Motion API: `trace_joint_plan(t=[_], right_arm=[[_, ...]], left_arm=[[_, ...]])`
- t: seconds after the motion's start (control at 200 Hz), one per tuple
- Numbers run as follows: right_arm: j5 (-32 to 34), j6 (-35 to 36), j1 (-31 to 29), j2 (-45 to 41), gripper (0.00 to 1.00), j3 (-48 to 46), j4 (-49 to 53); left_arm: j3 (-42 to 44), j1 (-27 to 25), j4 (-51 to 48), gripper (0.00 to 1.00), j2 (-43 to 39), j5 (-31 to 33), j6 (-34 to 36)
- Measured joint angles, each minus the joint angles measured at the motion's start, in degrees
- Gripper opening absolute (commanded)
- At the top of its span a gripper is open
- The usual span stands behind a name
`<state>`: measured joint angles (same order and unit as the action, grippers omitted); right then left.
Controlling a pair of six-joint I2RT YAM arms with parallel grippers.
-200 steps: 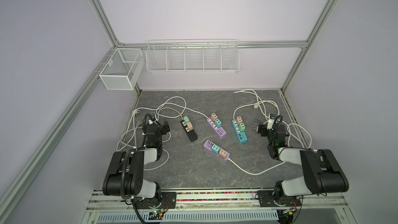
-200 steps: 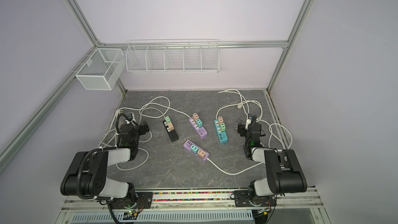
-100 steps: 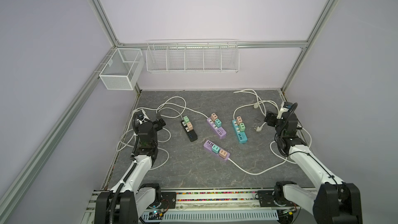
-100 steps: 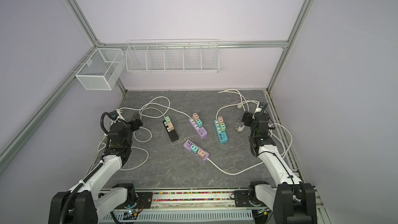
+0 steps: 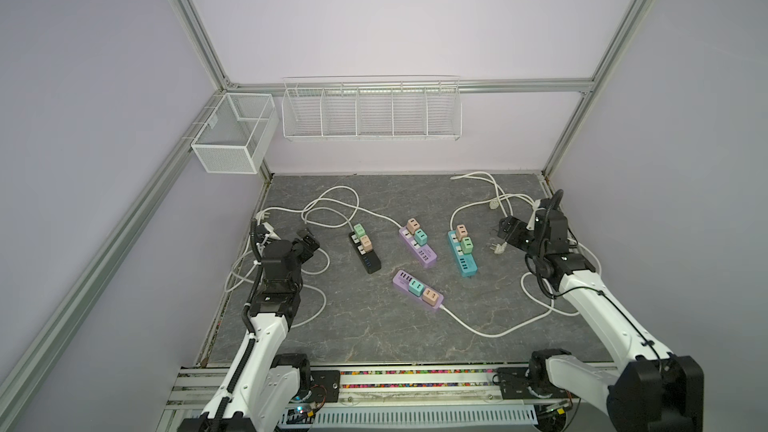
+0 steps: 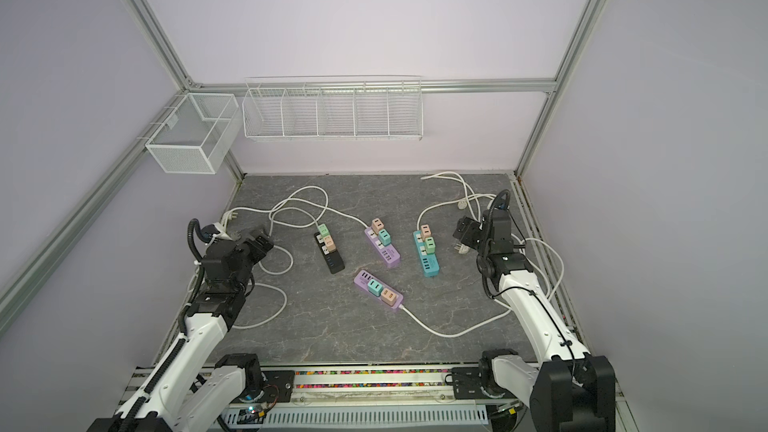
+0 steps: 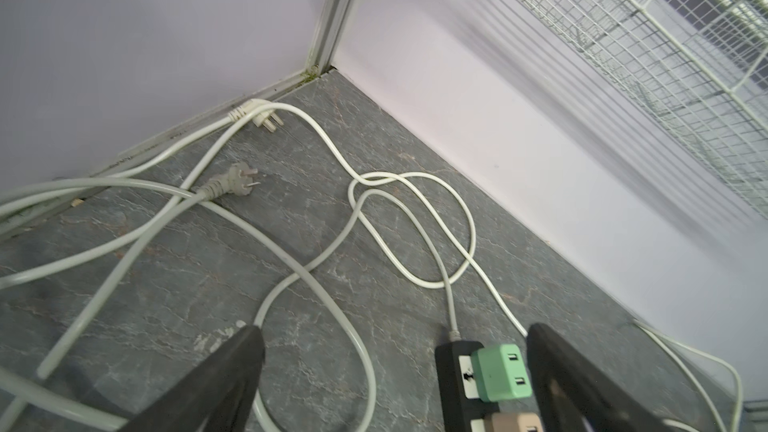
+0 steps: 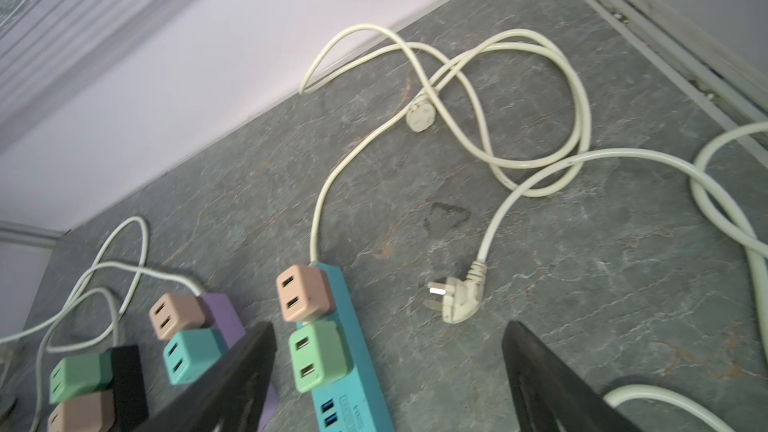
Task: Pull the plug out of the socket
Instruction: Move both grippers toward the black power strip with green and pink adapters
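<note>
Four power strips lie mid-table, each with two plug cubes in its sockets: a black strip (image 5: pixel 365 252), a purple strip (image 5: pixel 417 244), a teal strip (image 5: pixel 462 252) and a nearer purple strip (image 5: pixel 417 288). My left gripper (image 5: pixel 307 241) hangs open left of the black strip. In the left wrist view the gripper (image 7: pixel 395 332) is empty, with the black strip's green plug (image 7: pixel 500 371) close to one finger. My right gripper (image 5: pixel 512 232) hangs open right of the teal strip. In the right wrist view the gripper (image 8: pixel 390 326) is empty, and the teal strip's green plug (image 8: pixel 318 355) shows between its fingers.
White cords loop along the left edge (image 5: pixel 316 284) and the right edge (image 5: pixel 540 309). A loose white plug (image 5: pixel 496 248) lies under the right gripper. Wire baskets (image 5: pixel 370 110) hang on the back wall and at the left corner (image 5: pixel 232 139).
Both arms have unfolded from a low tucked pose and lifted their grippers up and out over the table's sides. Both grippers stayed open.
</note>
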<state>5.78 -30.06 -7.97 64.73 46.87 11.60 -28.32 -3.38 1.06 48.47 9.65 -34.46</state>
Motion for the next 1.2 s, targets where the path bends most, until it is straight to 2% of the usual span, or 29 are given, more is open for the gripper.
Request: trace_joint_plan(t=[0.245, 0.455, 0.695, 0.94, 1.2], right_arm=[[1.1, 3.9, -12.9, 1.2, 0.88, 9.9, 6.8], [2.1, 7.4, -24.7, 6.8, 0.88, 14.7, 12.2], [2.6, 10.6, -35.4, 17.6, 0.88, 22.9, 16.4], [3.0, 12.5, -42.2, 30.8, 0.88, 33.1, 18.6], [3.5, 12.8, -45.0, 42.9, 0.88, 42.6, 20.3]], left_arm=[[-0.8, 0.0, -7.5, 0.99, -2.5, -8.0, -4.6], [-2.6, -1.7, -13.0, 0.99, -2.5, -12.8, -6.8], [-2.8, -7.7, -13.6, 0.88, 4.1, -16.1, -8.3], [-2.8, -8.3, -6.9, 0.78, 13.7, -19.4, -11.0], [-4.5, -8.3, -3.0, 0.72, 22.3, -20.3, -11.6]])
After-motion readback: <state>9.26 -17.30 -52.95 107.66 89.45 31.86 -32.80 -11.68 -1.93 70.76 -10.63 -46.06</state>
